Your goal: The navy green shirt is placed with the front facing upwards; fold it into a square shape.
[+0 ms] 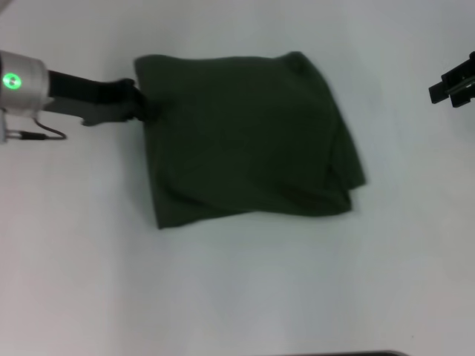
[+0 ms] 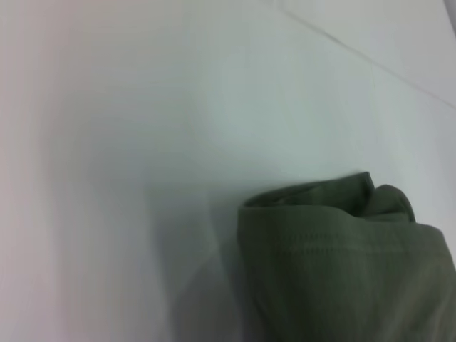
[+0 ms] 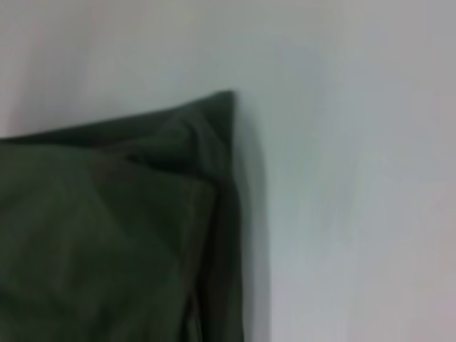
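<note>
The navy green shirt [image 1: 245,137] lies on the white table as a rough square, plain dark side up, with loose layered edges at its right side. My left gripper [image 1: 139,104] sits at the shirt's upper left edge, touching or just over the cloth. In the left wrist view a folded corner of the shirt [image 2: 342,263] with a stitched hem shows close by. My right gripper [image 1: 449,93] hangs off to the far right, well apart from the cloth. The right wrist view shows a layered corner of the shirt [image 3: 107,235].
The white table [image 1: 237,297] spreads out on all sides of the shirt. A seam or edge line of the table surface [image 2: 370,60] runs across the far part of the left wrist view. A dark strip [image 1: 349,354] shows at the table's front edge.
</note>
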Motion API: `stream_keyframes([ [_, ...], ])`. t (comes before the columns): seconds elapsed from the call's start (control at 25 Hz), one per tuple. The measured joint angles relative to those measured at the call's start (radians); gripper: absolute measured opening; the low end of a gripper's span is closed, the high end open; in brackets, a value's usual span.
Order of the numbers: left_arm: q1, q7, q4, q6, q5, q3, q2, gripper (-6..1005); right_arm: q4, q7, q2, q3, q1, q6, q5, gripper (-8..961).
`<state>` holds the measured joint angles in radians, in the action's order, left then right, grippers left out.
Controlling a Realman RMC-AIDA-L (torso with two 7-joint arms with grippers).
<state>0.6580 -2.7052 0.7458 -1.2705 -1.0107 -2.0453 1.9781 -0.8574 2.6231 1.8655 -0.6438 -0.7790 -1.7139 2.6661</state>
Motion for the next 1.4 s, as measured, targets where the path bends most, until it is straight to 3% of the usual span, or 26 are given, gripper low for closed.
stream_keyframes([
  [0.12,0.003,0.022,-0.003,-0.003,0.004,-0.025,-0.011,37,0.0,0.0,0.004,-0.001,-0.001,0.0,0.0,474],
  [0.56,0.021,0.044,-0.062,0.059,0.078,-0.039,-0.011,53,0.003,-0.001,0.013,-0.002,-0.004,0.002,-0.021,473],
  [0.72,-0.006,0.03,0.016,0.022,0.084,-0.109,0.0,207,0.01,-0.002,0.013,0.002,-0.012,0.005,-0.023,472],
  [0.88,-0.055,0.048,0.192,-0.108,0.065,-0.267,0.043,322,0.011,-0.004,0.016,0.005,-0.018,0.016,-0.053,472],
  [1.0,-0.087,0.073,0.278,-0.208,0.001,-0.324,0.068,398,0.017,-0.001,0.031,0.007,-0.018,0.049,-0.137,472],
  [1.16,-0.108,0.092,0.296,-0.303,-0.127,-0.342,0.072,515,0.062,0.009,0.047,0.006,-0.021,0.108,-0.181,471],
  [1.4,-0.115,0.114,0.291,-0.387,-0.233,-0.343,0.07,742,0.241,0.001,0.071,-0.03,-0.06,0.242,-0.194,471],
])
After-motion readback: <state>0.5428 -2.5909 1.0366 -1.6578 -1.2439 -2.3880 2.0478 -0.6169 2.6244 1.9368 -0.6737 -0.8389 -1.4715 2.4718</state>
